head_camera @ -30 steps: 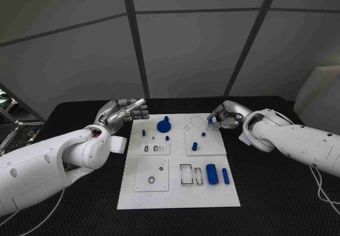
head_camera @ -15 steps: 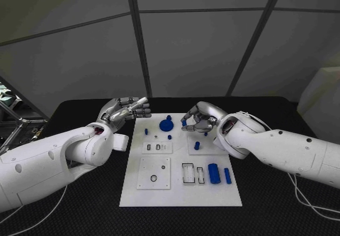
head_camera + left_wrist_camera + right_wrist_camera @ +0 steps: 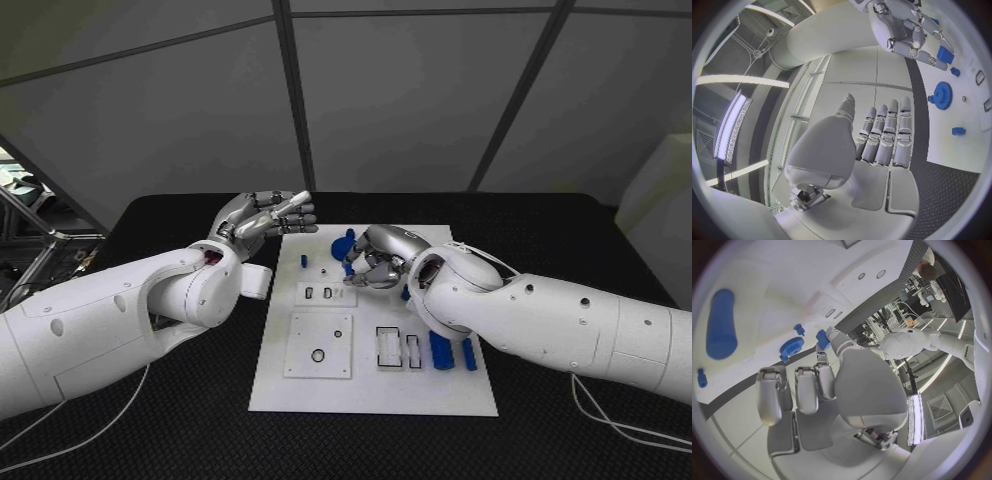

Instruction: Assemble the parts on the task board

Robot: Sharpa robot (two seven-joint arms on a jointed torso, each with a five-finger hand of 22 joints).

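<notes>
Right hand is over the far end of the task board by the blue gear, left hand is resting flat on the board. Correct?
Not quite. The left hand is raised beside the task board's far left corner, fingers together, touching nothing; the head view shows it. The right hand is over the board's far end, by the blue gear.

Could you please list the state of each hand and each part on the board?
left hand: raised beside the board's far left corner, fingers straight, holding nothing.
right hand: over the board's far middle, pinching a small blue part.
blue gear: lying flat on the task board.
large blue cylinder: lying on its side near the board's right edge.
</notes>
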